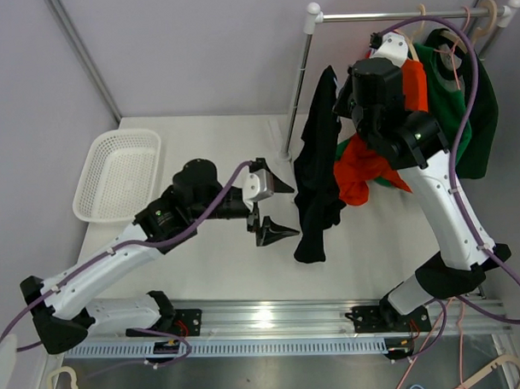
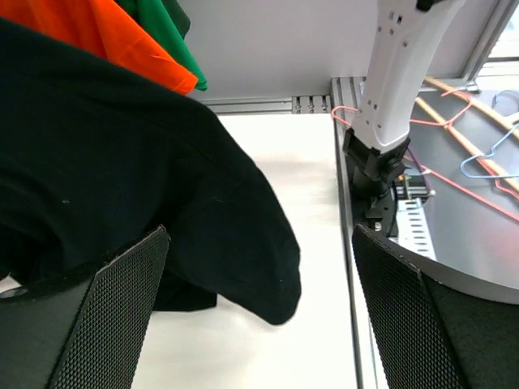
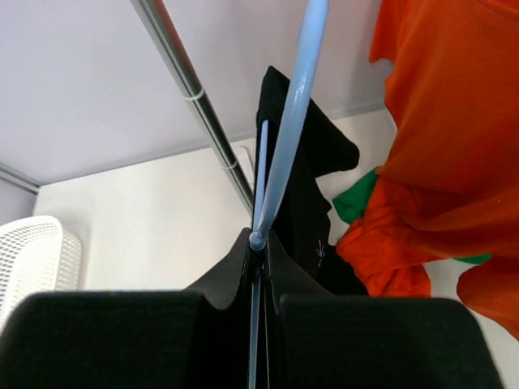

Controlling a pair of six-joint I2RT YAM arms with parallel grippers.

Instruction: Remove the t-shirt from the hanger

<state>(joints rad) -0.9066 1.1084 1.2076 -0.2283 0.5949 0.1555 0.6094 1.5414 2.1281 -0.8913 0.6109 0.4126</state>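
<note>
A black t-shirt (image 1: 315, 171) hangs from a light blue hanger (image 3: 285, 138), its lower end resting on the white table. My right gripper (image 3: 258, 243) is shut on the hanger's thin wire, holding it up left of the rail's other clothes. In the top view the right gripper (image 1: 346, 98) sits against the shirt's top. My left gripper (image 1: 273, 209) is open just left of the shirt's lower half, not touching it. In the left wrist view the black shirt (image 2: 122, 203) fills the left side between the mesh fingers (image 2: 122, 300).
An orange shirt (image 1: 366, 161) and a green shirt (image 1: 466, 110) hang on the rail (image 1: 390, 16) at the right. The rail's upright post (image 1: 297, 91) stands beside the black shirt. A white basket (image 1: 118, 174) sits at the table's left. Spare hangers (image 2: 470, 138) lie beyond the table's edge.
</note>
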